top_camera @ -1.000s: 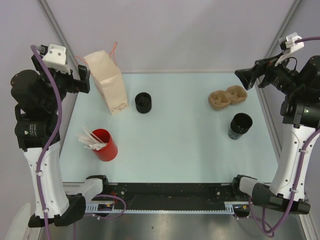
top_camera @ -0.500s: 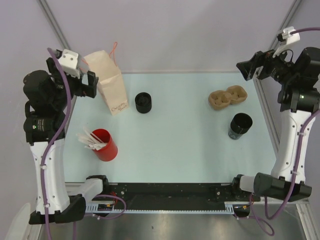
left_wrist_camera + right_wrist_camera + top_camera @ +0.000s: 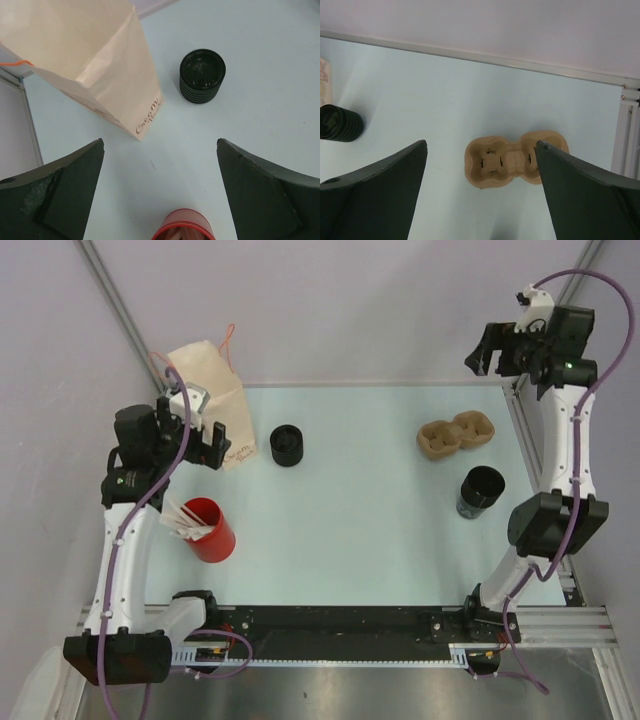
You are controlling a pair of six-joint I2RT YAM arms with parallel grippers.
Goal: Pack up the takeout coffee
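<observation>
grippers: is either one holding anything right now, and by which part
Nothing is held. The left gripper is open and empty beside the tan paper bag; the right gripper is open and empty, facing the brown moulded-pulp cup carrier.

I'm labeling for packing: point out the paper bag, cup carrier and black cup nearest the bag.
paper bag [image 3: 102, 70], left wrist view, front panel.
cup carrier [image 3: 512, 160], right wrist view, bridge between wells.
black cup nearest the bag [image 3: 287, 445], top external view, its top.
</observation>
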